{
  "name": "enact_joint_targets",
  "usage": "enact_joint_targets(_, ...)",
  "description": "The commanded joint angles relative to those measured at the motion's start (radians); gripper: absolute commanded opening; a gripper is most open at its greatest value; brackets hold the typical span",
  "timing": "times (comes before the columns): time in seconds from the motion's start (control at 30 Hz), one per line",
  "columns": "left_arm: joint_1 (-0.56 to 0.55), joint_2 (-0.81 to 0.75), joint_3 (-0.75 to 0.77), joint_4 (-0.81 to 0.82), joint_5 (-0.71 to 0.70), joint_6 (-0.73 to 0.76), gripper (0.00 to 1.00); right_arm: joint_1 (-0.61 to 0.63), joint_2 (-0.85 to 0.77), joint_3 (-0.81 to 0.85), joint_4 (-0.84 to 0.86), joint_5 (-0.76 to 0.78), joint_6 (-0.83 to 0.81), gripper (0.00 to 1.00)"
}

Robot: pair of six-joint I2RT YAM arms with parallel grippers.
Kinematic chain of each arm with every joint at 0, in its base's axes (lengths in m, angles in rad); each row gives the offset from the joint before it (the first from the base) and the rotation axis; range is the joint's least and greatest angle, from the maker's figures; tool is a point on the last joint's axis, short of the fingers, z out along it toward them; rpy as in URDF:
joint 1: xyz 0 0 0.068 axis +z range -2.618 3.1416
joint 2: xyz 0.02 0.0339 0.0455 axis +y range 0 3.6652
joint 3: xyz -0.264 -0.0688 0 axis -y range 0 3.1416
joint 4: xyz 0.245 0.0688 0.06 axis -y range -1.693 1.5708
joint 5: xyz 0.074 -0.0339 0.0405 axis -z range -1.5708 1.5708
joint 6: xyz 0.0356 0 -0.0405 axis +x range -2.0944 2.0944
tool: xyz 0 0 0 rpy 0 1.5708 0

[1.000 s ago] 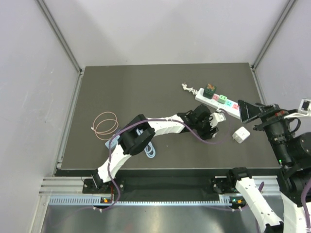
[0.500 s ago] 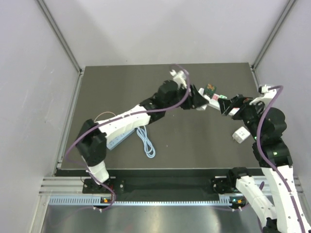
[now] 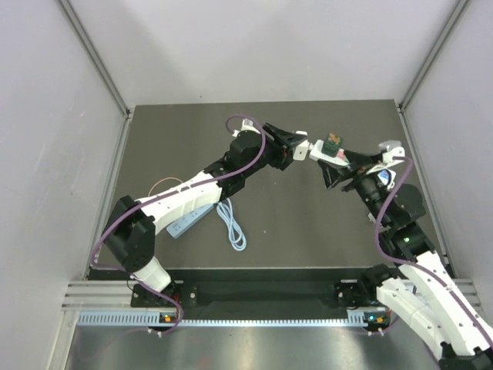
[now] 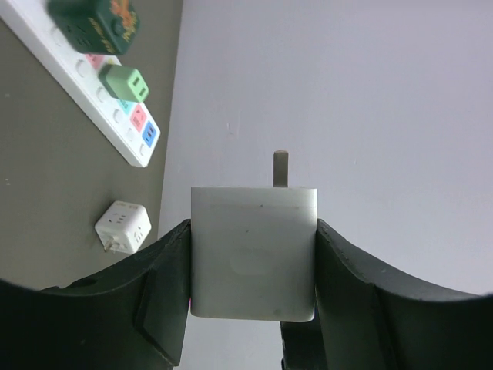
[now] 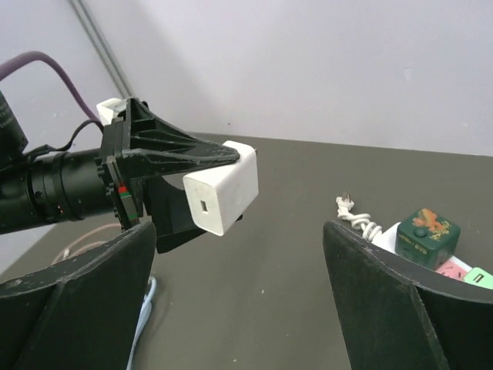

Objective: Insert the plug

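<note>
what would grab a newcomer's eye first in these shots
The left tool pinches a white square charger plug in mid-air near the back of the table, its prong pointing outward. Facing it, the right tool gapes open beside the long white power strip, which carries a dark green cube adapter.

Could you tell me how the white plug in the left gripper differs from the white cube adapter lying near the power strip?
The white plug is clamped in the left gripper, off the table; the cube adapter lies loose on the table. The white plug shows one slot on a plain face in the right wrist view; the cube adapter shows several small openings. Both are white and blocky.
</note>
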Motion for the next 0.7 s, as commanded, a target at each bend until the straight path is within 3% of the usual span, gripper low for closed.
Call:
enact_joint_targets(0.0,0.002,-0.084,-0.026,0.022,-0.125,-0.085,0.0,0.128,0.059,0.055,0.045,0.151,-0.104,0.88)
enact_joint_targets(0.3,-0.001,-0.127,-0.1,0.026,-0.163,-0.138,0.0,0.427,0.228,0.092,0.163,0.475,-0.232,0.84)
enact_joint_targets(0.67,0.0,-0.145,-0.12,0.008,-0.129,-0.161,0.0,0.466,0.421,0.147,0.307,0.584,-0.297,0.77)
